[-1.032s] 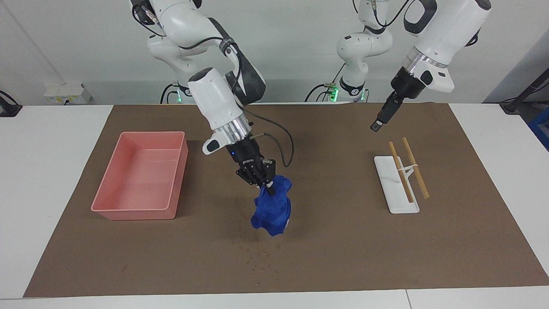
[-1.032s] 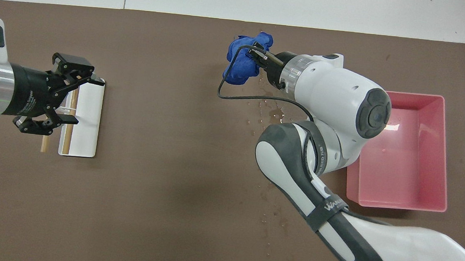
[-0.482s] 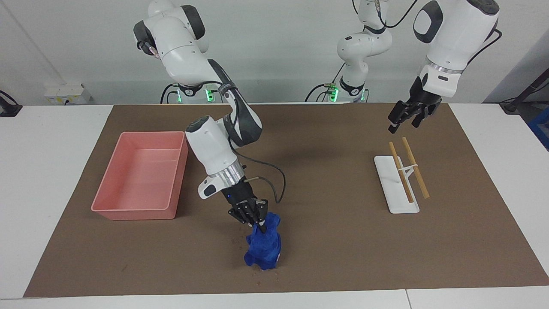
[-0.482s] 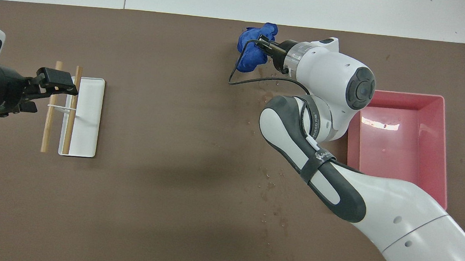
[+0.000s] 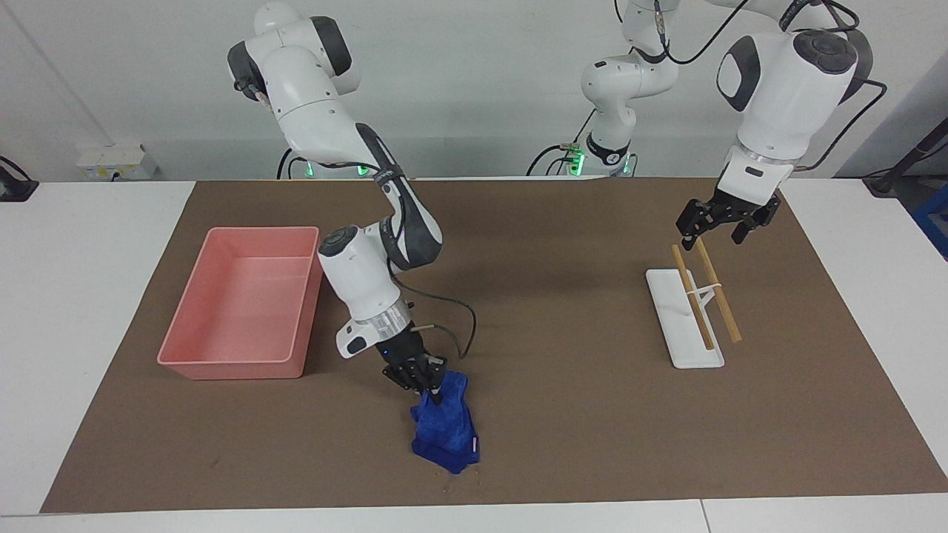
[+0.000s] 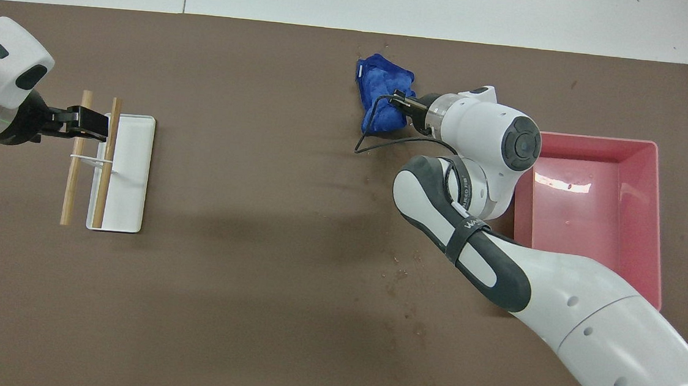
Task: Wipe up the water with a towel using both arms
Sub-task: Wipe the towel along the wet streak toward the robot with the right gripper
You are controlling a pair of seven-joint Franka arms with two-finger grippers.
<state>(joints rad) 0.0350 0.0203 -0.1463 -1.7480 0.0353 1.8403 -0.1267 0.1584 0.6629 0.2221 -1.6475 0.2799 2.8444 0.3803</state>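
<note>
Right arm presses towel to mat

The right gripper (image 5: 432, 386) is clamped on the blue towel (image 5: 444, 429), which lies on the brown mat (image 5: 592, 414) farther from the robots than the pink tray (image 5: 244, 303). The left gripper (image 5: 717, 229), fingers parted, hangs over the chopsticks (image 5: 703, 292). No lettering is readable.

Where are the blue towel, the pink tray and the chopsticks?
blue towel (image 5: 446, 433): facing view, middle of the cloth on the mat.
pink tray (image 5: 292, 364): facing view, its outer wall.
chopsticks (image 5: 720, 300): facing view, one stick's shaft.
</note>
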